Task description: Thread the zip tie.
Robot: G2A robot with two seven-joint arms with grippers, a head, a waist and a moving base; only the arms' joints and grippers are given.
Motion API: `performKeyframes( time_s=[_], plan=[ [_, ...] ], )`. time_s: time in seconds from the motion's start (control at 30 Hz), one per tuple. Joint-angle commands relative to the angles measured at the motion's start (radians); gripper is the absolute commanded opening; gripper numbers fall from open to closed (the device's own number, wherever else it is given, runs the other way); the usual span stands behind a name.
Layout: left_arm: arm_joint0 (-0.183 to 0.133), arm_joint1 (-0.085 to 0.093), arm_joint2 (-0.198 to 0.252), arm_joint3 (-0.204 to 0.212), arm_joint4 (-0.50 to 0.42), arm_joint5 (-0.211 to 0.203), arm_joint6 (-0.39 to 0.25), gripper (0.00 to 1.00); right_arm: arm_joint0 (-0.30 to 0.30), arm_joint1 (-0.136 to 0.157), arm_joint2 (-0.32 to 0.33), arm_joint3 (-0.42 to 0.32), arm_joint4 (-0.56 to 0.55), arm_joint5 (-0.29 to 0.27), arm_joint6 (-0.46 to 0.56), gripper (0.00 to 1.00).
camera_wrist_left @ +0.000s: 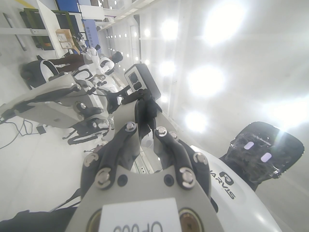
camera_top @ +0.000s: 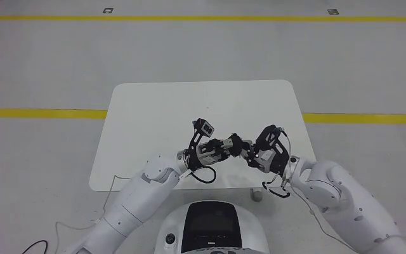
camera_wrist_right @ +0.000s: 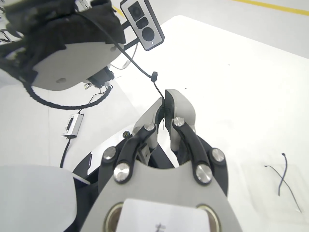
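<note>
Jaws of the right gripper (camera_wrist_right: pixel 165 98) are pinching shut on the thin end of the tie (camera_wrist_right: pixel 154 76), the strap disappearing between the pads. Jaws of the left gripper (camera_wrist_left: pixel 145 108) are pressing together under dark covers, and by the right wrist view they are clamping the thicker end of the same tie. Position: both grippers are hanging close together in the air over the table (camera_top: pixel 190 108), fingertips facing, not touching. Item: the tie is spanning the gap between them, its head (camera_wrist_right: pixel 154 75) sitting on the strap just beyond the right fingertips, nearer the right gripper than the left. Whether the tip is passing through the head or merely lying against it cannot be told. Also present: spare ties (camera_wrist_right: pixel 283 177) are lying crossed on the table, well apart from both grippers. Stage, as judged: threading is looking begun or just done, with tightening not yet done. Hazards, as judged: the thin end is offering little to grip, so any pull off the strap's line is risking a slip out of the right pads. Pulling apart too hard is risking dragging the thick end out of the covered left fingers. A twist of either wrist is risking bending the strap and jamming it, or backing it out, at the head. A dropped tie is likely landing on the table, forcing a fresh pick-up.
</note>
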Motion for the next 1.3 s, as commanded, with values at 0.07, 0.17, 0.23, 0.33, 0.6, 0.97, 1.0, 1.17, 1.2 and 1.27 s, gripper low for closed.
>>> performKeyframes(
  time_s=[0.07, 0.17, 0.23, 0.33, 0.6, 0.97, 1.0, 1.17, 1.2, 1.27],
  plan=[
    [0.0, 0.0, 0.0, 0.0, 0.0, 0.0, 0.0, 0.0, -0.023, -0.002, 0.032, 0.01, 0.084, -0.009, -0.039, 1.0],
    [0.0, 0.0, 0.0, 0.0, 0.0, 0.0, 0.0, 0.0, -0.053, 0.004, 0.082, 0.012, 0.166, -0.009, -0.056, 1.0],
    [0.0, 0.0, 0.0, 0.0, 0.0, 0.0, 0.0, 0.0, -0.077, 0.009, 0.115, 0.006, 0.225, -0.009, -0.069, 1.0],
    [0.0, 0.0, 0.0, 0.0, 0.0, 0.0, 0.0, 0.0, -0.116, 0.023, 0.18, -0.003, 0.296, -0.009, -0.075, 1.0],
    [0.0, 0.0, 0.0, 0.0, 0.0, 0.0, 0.0, 0.0, -0.177, 0.045, 0.29, 0.008, 0.489, -0.009, -0.04, 1.0],
    [0.004, 0.0, -0.001, -0.006, -0.003, 0.004, 0.014, 0.0, -0.178, 0.036, 0.302, 0.031, 0.601, -0.009, -0.085, 1.0],
    [0.007, 0.0, -0.004, -0.013, -0.011, 0.008, 0.019, 0.0, -0.18, 0.034, 0.311, 0.032, 0.65, -0.009, -0.085, 1.0],
    [0.034, 0.006, -0.036, -0.032, -0.066, 0.001, 0.003, 0.0, -0.191, 0.027, 0.384, 0.046, 0.825, -0.009, -0.037, 1.0],
    [0.037, 0.007, -0.041, -0.033, -0.065, 0.0, 0.001, 0.0, -0.192, 0.025, 0.396, 0.049, 0.849, -0.009, -0.027, 1.0],
    [0.047, 0.009, -0.051, -0.034, -0.066, 0.0, -0.002, 0.0, -0.193, 0.018, 0.418, 0.05, 0.89, -0.009, -0.009, 1.0]
  ],
)
